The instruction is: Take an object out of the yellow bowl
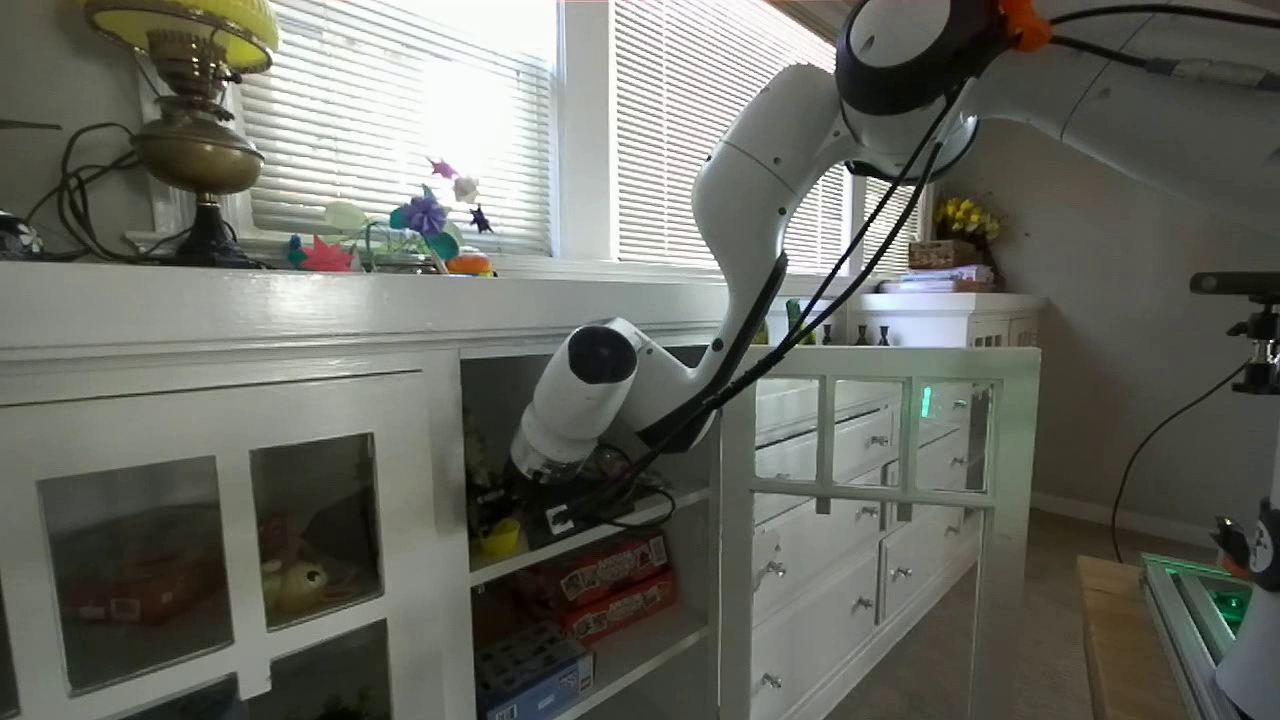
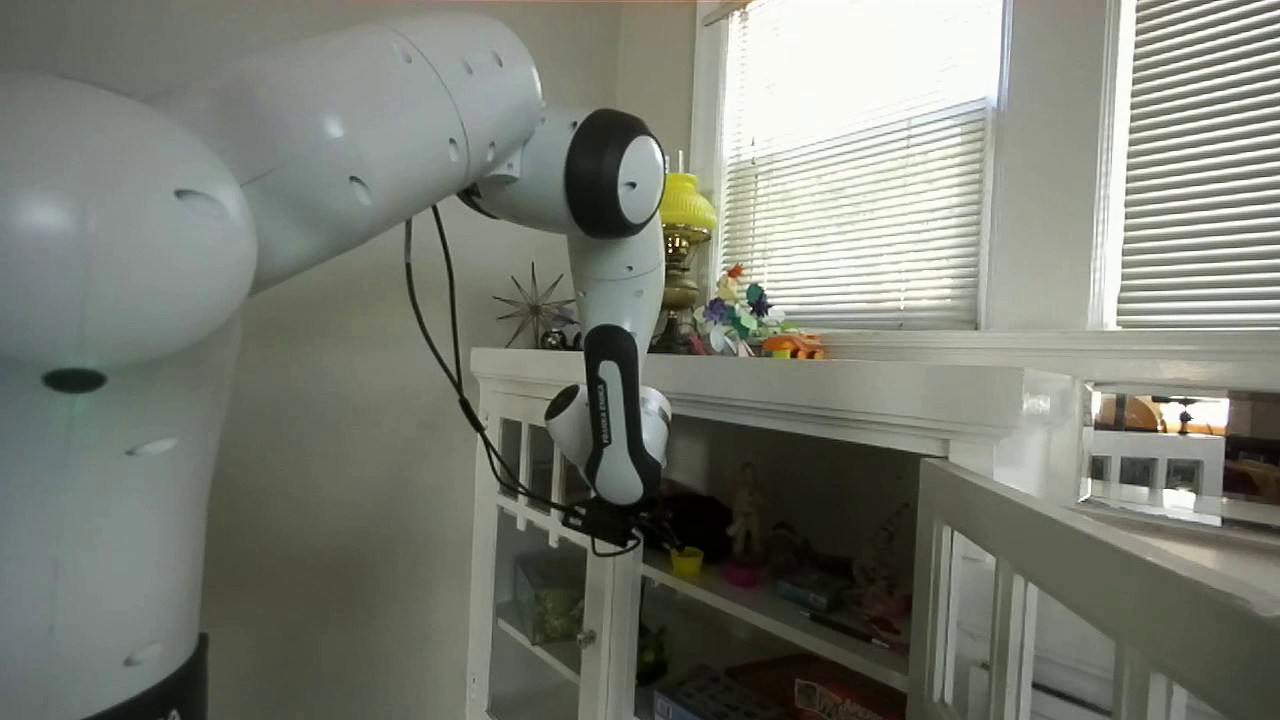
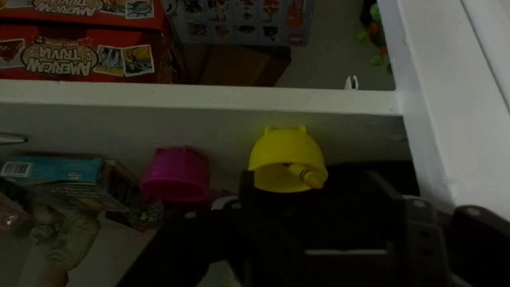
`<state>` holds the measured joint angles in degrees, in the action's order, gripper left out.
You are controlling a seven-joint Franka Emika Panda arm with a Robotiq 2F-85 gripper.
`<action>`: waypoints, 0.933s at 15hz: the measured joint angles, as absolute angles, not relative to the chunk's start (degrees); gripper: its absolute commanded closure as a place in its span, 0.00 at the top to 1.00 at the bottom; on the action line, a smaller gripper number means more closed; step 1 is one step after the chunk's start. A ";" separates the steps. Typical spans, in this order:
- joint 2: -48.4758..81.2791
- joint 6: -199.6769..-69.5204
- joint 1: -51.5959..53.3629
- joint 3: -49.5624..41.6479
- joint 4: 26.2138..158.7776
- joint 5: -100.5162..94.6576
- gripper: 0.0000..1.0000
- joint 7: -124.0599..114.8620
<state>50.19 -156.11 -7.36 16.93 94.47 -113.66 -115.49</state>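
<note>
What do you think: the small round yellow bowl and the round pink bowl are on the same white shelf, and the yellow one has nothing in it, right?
Not quite: the small round yellow bowl is not empty. The wrist view shows a yellow, crayon-like stick in it. The bowl does share the white shelf with the round pink bowl.

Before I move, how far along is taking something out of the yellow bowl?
Done: the door stands open and the end effector is near the bowl. In hand: lining up, it seems; the end effector is open, gripping nothing. Left: what looks like a crayon is in the bowl, so grasping it and lifting it out both remain.
</note>
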 measured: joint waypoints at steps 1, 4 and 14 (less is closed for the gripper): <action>50.42 -156.00 -7.27 16.93 94.16 -113.66 0.31 -115.49; 50.75 -155.79 -7.18 16.93 93.74 -113.66 0.11 -115.49; 50.90 -154.37 -7.18 16.92 93.21 -113.66 0.03 -115.49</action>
<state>50.90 -154.37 -7.18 16.92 93.21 -113.66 -115.49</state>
